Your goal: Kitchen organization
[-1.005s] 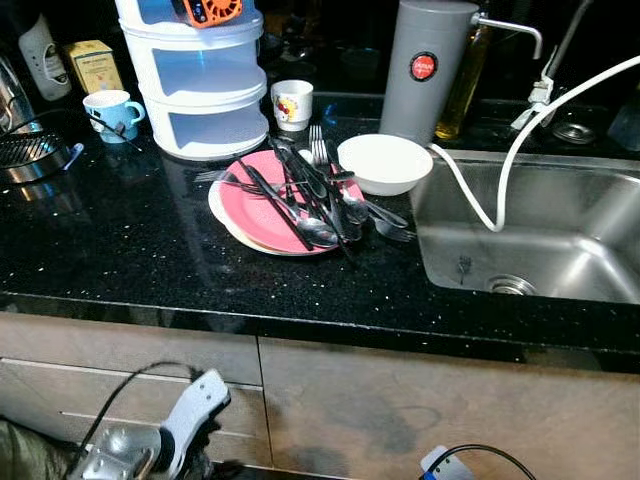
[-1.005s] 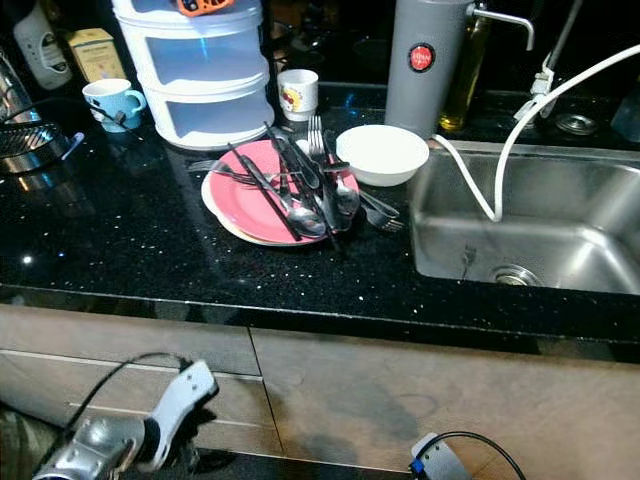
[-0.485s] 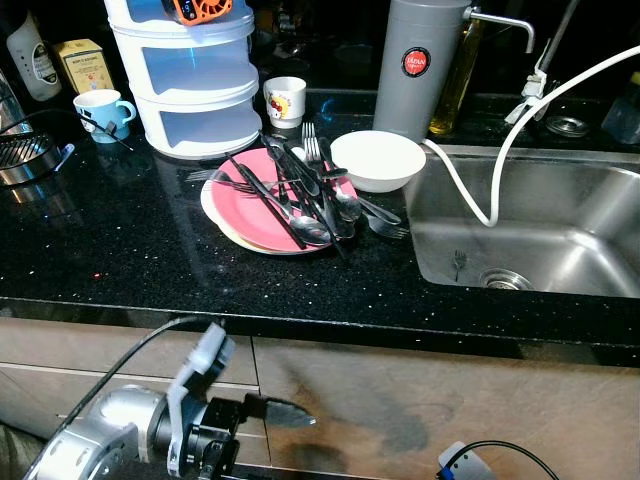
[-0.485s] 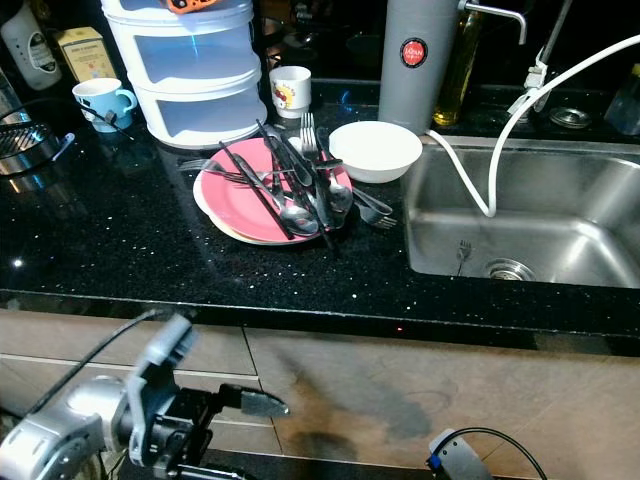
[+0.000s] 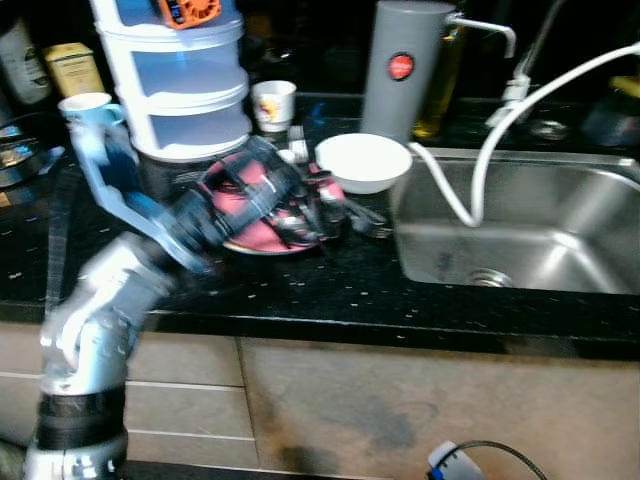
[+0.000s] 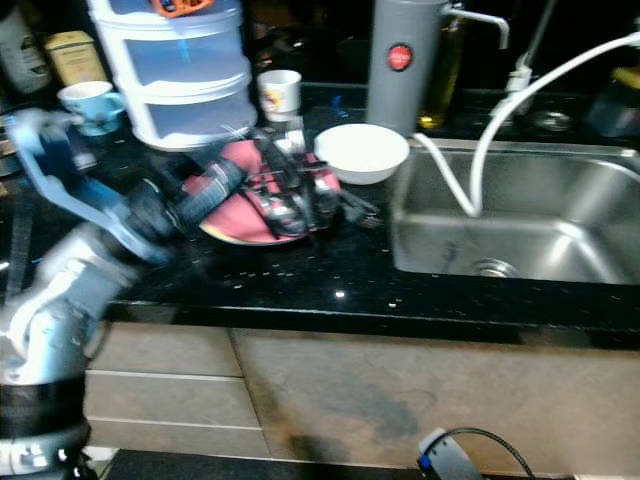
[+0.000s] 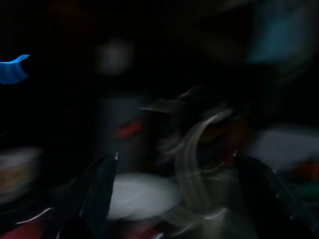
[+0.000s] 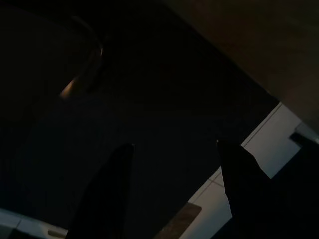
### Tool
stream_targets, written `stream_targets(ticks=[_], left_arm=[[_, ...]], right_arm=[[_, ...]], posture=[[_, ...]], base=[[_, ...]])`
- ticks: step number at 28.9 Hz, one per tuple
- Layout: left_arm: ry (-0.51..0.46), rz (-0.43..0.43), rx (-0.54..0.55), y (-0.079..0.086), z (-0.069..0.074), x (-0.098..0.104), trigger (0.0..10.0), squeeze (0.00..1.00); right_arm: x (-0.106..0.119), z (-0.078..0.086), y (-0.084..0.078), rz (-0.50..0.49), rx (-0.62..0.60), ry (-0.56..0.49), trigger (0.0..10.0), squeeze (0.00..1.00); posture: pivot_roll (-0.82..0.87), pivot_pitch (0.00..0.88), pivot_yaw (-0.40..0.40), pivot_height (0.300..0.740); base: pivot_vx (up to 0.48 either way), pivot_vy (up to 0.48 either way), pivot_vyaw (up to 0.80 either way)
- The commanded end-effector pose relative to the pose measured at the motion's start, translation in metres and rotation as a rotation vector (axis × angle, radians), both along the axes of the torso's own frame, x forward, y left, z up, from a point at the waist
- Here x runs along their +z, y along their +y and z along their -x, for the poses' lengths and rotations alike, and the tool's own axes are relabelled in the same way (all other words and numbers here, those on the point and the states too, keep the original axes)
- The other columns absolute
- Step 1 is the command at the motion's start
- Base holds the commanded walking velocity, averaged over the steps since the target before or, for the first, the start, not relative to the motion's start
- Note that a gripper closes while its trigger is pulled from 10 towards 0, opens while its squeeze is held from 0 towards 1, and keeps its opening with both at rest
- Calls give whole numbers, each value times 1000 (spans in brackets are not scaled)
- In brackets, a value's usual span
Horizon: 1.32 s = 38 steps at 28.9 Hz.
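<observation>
The left gripper, fingers spread and empty, hangs blurred over the pink plate of cutlery; the grey dispenser bears an unreadable red label.

The left arm was raised from low on the robot's left, its silver forearm angled up and forward over the tabletop, blurred with motion. The left end effector reached out ahead of the wrist; in the left wrist view its two black fingers stood well apart. The right end effector hung in shade, its fingers spread.
</observation>
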State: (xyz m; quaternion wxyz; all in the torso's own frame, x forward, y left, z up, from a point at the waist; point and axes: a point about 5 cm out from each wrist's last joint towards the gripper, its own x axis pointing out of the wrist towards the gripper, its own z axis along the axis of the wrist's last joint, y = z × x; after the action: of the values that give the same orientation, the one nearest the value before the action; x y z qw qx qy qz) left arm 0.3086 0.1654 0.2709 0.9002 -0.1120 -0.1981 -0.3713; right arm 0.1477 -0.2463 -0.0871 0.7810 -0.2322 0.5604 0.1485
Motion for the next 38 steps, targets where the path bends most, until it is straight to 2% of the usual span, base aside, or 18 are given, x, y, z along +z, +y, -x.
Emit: stream_targets(ticks=[1,3,4,6,8,9,11,12,13,16,18,19,22,27,31,38], left_arm=[[-10,-110,154,8,-9,1,10000,0],[-36,-250,319,16,-20,2,10000,0],[-21,-247,365,18,-25,2,10000,0],[-3,-231,388,20,-28,1,10000,0],[57,-152,397,19,-34,-2,10000,0],[57,-152,397,19,-34,-2,10000,0],[171,16,358,16,-42,-4,10000,0],[216,73,340,13,-44,-5,10000,0],[216,73,340,13,-44,-5,10000,0],[422,243,341,11,-62,-10,10000,0],[422,243,341,11,-62,-10,10000,0],[541,296,380,10,-68,-14,10000,0],[638,318,424,9,-72,-16,10000,0],[685,296,439,-2,-72,-5,10000,0],[747,244,348,-20,-66,7,10000,0],[780,218,276,-32,-54,24,10000,0]], right_arm=[[0,-3,2,1,-2,-18,10000,0],[1,-5,3,3,-3,-28,10000,0],[1,-6,3,4,-3,-30,10000,0],[1,-6,3,4,-3,-31,10000,0],[1,-5,3,6,-2,-30,10000,0],[1,-5,3,6,-2,-30,10000,0],[1,-5,2,8,-1,-29,10000,0],[1,-5,2,9,0,-28,10000,0],[1,-5,2,9,0,-28,10000,0],[2,-4,-3,19,0,-30,10000,0],[2,-4,-3,19,0,-30,10000,0],[3,-5,-5,24,0,-31,10000,0],[4,-5,-7,28,1,-33,10000,0],[6,-8,-10,32,4,-36,10000,0],[9,-9,-16,35,8,-37,10000,0],[11,-9,-21,40,9,-35,10000,0]], posture=[[72,0,-18,740],[71,0,-17,740],[70,1,-18,740],[69,2,-18,740],[64,8,-19,740],[64,8,-19,740],[55,15,-21,740],[54,17,-23,740],[54,17,-23,740],[43,29,-21,740],[43,29,-21,740],[40,32,-22,740],[39,32,-19,740],[39,34,-19,740],[40,30,-11,740],[47,26,-6,740]], base=[[0,0,0],[0,0,0],[0,0,0],[0,0,0],[0,0,0],[0,0,0],[0,0,0],[0,0,0],[0,0,0],[0,0,0],[0,0,0],[0,0,0],[0,0,0],[0,0,0],[0,0,0],[0,0,0]])
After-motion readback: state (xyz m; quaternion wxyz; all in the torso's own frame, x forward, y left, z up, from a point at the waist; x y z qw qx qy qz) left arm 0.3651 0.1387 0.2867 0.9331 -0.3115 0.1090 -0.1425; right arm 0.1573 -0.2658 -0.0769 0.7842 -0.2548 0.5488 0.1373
